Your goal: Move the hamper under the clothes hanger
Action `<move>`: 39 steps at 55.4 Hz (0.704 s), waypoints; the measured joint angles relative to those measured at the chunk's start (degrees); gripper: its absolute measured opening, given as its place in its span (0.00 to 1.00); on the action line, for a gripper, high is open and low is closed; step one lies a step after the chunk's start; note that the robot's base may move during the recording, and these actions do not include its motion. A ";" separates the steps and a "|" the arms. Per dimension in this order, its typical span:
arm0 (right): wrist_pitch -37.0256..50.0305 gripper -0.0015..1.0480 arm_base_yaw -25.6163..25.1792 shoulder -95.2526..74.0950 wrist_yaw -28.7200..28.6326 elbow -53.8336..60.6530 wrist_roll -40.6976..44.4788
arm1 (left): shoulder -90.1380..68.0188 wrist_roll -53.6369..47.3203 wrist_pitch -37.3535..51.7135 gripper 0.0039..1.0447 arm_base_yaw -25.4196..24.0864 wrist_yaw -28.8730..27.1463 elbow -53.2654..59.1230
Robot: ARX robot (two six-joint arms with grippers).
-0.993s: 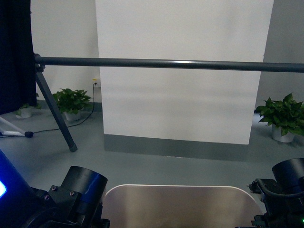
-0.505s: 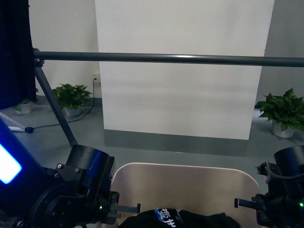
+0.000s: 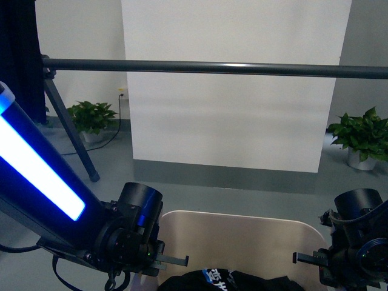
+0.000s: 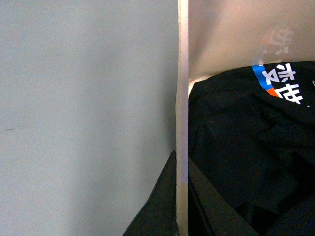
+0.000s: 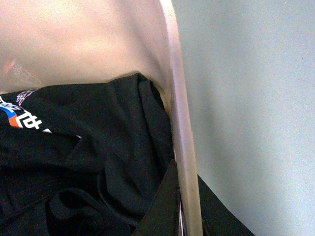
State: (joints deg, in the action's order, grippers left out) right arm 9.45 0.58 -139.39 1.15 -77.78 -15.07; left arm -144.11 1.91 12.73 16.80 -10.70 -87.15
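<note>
The beige hamper (image 3: 242,242) sits low in the front view, between my two arms, with black clothes (image 3: 230,282) with white and blue print inside. My left gripper (image 4: 182,216) is shut on the hamper's left rim (image 4: 182,98), one finger on each side of the wall. My right gripper (image 5: 184,211) is shut on the right rim (image 5: 179,108) the same way. In the front view both grippers are in sight at the bottom of the frame. The clothes hanger's dark grey bar (image 3: 218,66) runs across ahead and above the hamper; its left leg (image 3: 70,136) slants to the floor.
A white panel (image 3: 233,91) stands behind the bar on the grey-green floor. Potted plants stand at the back left (image 3: 91,118) and back right (image 3: 364,139). A dark curtain (image 3: 18,54) hangs at far left. My left arm (image 3: 36,170) glows blue.
The hamper has come further into view and the black clothes now show. The bar sits higher in the picture. Both arms have risen, the left arm's blue light growing large.
</note>
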 joint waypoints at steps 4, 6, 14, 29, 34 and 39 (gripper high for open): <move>-0.35 0.02 0.04 -1.14 0.24 -0.85 -0.17 | -1.22 0.00 -0.48 0.03 0.24 -0.28 -1.27; -0.48 0.02 0.07 -1.81 0.37 -1.33 -0.26 | -1.84 0.00 -0.66 0.03 0.42 -0.52 -1.79; -0.55 0.02 0.09 -3.26 0.81 -2.25 -0.37 | -3.39 0.63 -2.36 0.13 0.76 -0.02 -3.08; 1.27 0.43 0.44 -3.06 1.68 -2.29 -1.31 | -3.23 0.11 -0.07 0.56 1.40 0.37 -3.15; 2.29 0.56 0.42 -1.64 2.40 -1.49 -1.33 | -1.66 -0.24 1.31 0.70 1.62 0.37 -2.10; 3.28 0.68 0.42 0.92 2.97 -0.20 -1.31 | 0.92 -0.39 2.71 0.82 1.84 0.48 -0.57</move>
State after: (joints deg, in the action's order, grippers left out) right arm 12.73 0.99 -138.47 4.12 -77.97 -16.38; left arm -143.20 1.52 15.44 18.63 -10.22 -87.72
